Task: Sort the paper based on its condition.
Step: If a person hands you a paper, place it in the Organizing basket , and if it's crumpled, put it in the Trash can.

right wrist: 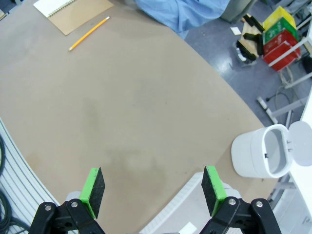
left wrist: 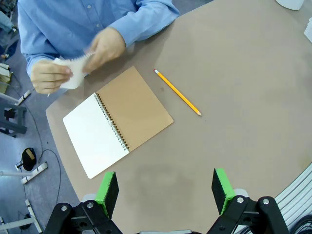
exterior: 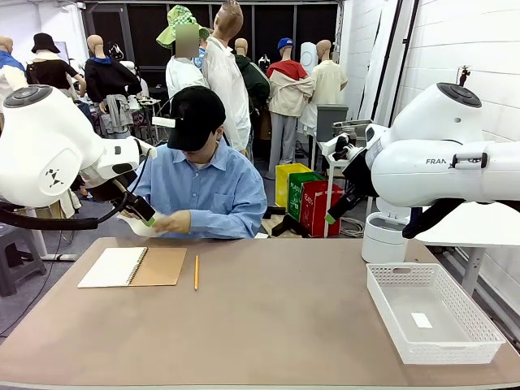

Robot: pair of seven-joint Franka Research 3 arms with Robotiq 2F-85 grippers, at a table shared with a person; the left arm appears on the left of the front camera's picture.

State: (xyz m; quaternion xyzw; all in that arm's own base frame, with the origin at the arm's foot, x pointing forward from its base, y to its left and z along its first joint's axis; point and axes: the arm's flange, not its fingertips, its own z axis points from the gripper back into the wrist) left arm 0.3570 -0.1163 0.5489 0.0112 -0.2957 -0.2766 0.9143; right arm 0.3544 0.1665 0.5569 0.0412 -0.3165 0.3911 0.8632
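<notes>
Holding paper (left wrist: pixel 72 78): the person's hands (left wrist: pixel 46 77) have the white sheet bunched between them, above the far left edge of the table (exterior: pixel 268 325); one hand is motion-blurred.
Left gripper (left wrist: pixel 165 187): jaws spread wide, nothing between the green pads; it hangs above bare tabletop on the robot's side of the notebook.
Right gripper (right wrist: pixel 153 187): jaws fully apart, nothing held; raised over the right part of the table.
Notebook (left wrist: pixel 117 122): lying open and flat, white page beside brown cover, just in front of the person.
Pencil (left wrist: pixel 178 92): yellow, flat on the table, just beside the notebook, not touching it.
Basket (exterior: pixel 406 325): white, at the near right corner; a small white scrap (exterior: pixel 422 320) lies inside.
Bin (right wrist: pixel 258 151): white, lid up, on the table's far right corner.
</notes>
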